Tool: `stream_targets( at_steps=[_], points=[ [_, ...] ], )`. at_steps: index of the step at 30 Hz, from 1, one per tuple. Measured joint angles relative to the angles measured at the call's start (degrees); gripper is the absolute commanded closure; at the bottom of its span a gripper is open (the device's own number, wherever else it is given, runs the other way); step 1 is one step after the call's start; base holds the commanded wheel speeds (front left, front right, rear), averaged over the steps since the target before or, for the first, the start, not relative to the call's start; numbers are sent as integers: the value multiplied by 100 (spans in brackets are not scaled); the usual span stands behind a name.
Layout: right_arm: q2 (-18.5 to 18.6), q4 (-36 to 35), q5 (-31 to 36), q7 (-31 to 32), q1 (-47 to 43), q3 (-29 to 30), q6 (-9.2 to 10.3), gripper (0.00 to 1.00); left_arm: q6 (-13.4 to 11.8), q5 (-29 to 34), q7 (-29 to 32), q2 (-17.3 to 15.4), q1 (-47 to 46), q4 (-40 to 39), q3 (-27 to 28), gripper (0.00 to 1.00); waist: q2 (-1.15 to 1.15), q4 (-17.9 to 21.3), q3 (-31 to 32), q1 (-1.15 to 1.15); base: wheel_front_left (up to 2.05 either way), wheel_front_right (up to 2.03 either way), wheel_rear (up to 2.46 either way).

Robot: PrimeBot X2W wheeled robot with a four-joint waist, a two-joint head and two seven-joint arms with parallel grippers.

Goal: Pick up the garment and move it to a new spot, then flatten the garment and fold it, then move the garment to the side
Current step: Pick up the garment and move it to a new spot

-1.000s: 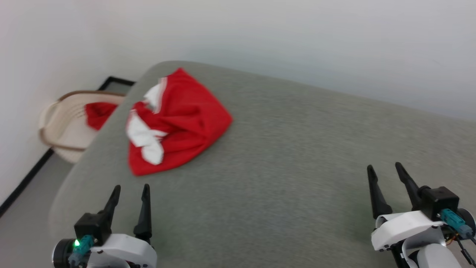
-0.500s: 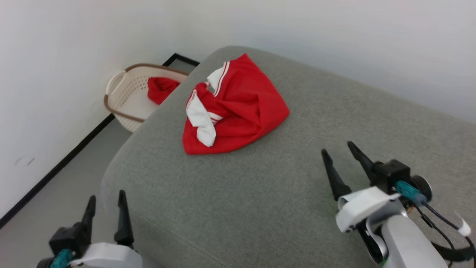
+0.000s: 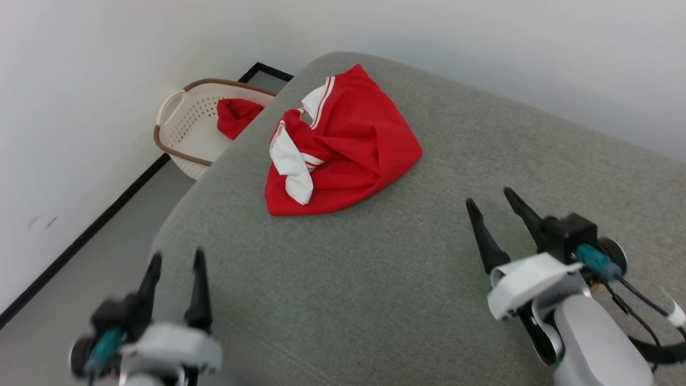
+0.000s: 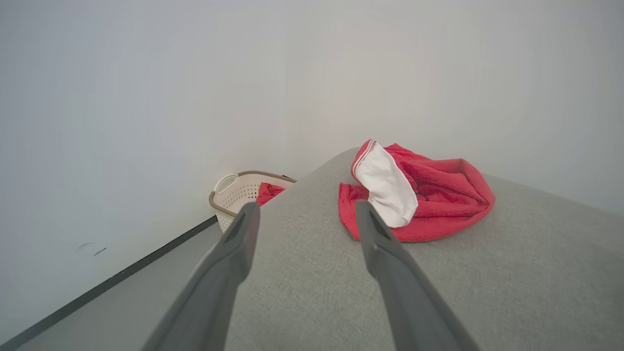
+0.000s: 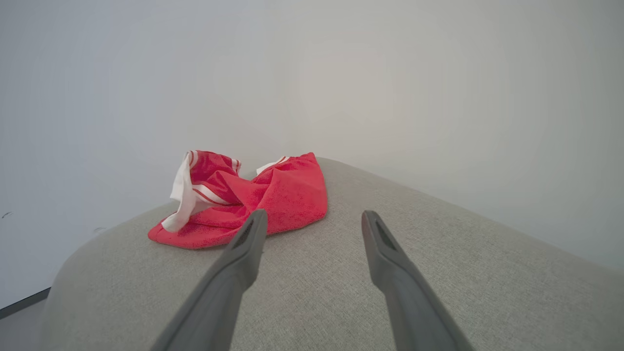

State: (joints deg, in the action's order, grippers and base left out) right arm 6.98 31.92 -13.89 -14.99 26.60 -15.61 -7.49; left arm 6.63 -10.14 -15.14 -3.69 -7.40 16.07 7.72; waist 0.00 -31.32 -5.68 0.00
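Observation:
The garment (image 3: pixel 343 147), bright red with white cuffs and striped trim, lies crumpled near the far left corner of a grey cushioned surface (image 3: pixel 402 279). It also appears ahead in the left wrist view as the garment (image 4: pixel 429 195) and in the right wrist view as the garment (image 5: pixel 253 200). My left gripper (image 3: pixel 177 260) hovers open over the near left edge, well short of the cloth. My right gripper (image 3: pixel 489 195) stands open over the surface to the right of the garment. Nothing sits between either pair of fingers.
A cream laundry basket (image 3: pixel 185 126) with a brown rim stands on the floor past the surface's left corner, holding a plain red cloth (image 3: pixel 238 115). White walls close in behind and to the left. Grey floor (image 3: pixel 86 279) runs along the left edge.
The head camera has swung, shifting the whole scene right. Over the last half second my left gripper moved toward the surface's edge; the garment lies unmoved.

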Motion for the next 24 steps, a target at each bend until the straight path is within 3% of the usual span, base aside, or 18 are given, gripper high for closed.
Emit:
stream_targets(
  at_steps=[4,10,18,24],
  points=[
    [32,-189,231,-8,-245,81,0,0,53,36,0,-332,-695,354,-349,0,0,79,-11,0,0,0,0],
    [-129,-342,437,-12,111,-162,0,0,87,-269,0,-1193,-1895,816,-851,0,0,447,-43,0,0,0,0],
    [-338,-509,432,-12,318,-490,0,0,86,-1204,37,-2202,-3374,2181,-1691,0,0,1307,-279,0,0,0,0],
    [-387,-728,377,-12,337,-755,-1,0,87,-2154,670,-2907,-4141,3223,-2505,0,0,2083,-569,0,0,0,0]
  ],
)
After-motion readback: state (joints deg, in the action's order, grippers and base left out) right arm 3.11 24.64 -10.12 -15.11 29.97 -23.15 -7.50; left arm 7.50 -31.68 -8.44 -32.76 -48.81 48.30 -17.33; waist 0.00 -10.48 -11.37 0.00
